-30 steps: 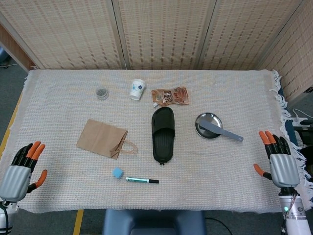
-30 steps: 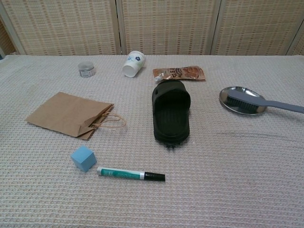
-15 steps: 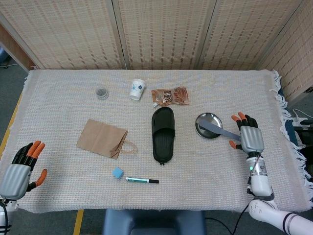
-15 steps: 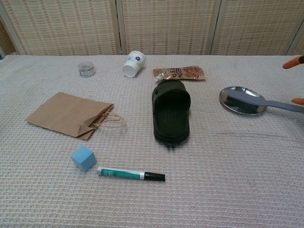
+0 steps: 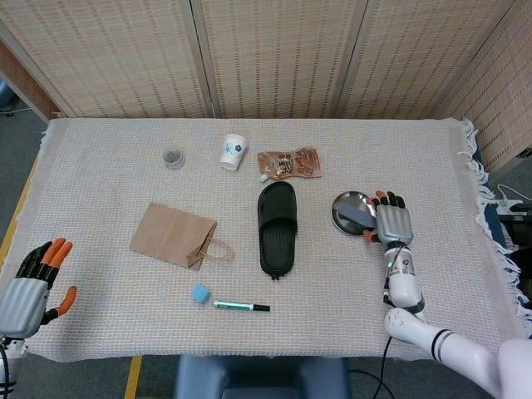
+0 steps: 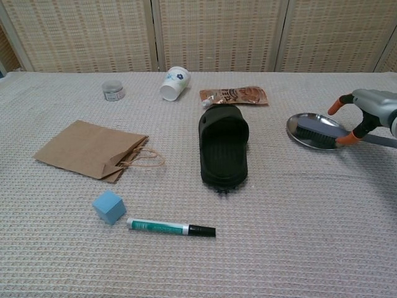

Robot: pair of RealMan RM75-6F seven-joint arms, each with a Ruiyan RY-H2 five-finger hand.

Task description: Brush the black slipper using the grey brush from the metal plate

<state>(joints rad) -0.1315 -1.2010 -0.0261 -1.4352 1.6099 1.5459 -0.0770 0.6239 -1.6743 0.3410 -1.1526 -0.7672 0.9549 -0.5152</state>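
Observation:
The black slipper [image 5: 277, 229] [image 6: 223, 152] lies in the middle of the table, heel end toward me. To its right sits the metal plate [image 5: 343, 202] [image 6: 298, 123], and the grey brush [image 5: 356, 218] [image 6: 316, 131] has its bristle head in the plate with the handle running out to the right. My right hand [image 5: 392, 223] [image 6: 372, 112] hovers over that handle. Its fingers [image 6: 337, 105] are spread above the handle and its thumb is below, and it holds nothing. My left hand [image 5: 29, 287] hangs open at the front left edge, showing only in the head view.
A brown paper bag [image 5: 174, 235] [image 6: 90, 149] lies left of the slipper. A blue cube [image 5: 199, 293] and a green marker [image 5: 241, 306] are near the front. A paper cup [image 5: 233, 152], a snack pouch [image 5: 288, 163] and a small tin [image 5: 173, 157] sit at the back.
My right hand has swept in from the front right edge, leftward to the plate, and now sits over the brush handle. My left hand has hardly moved.

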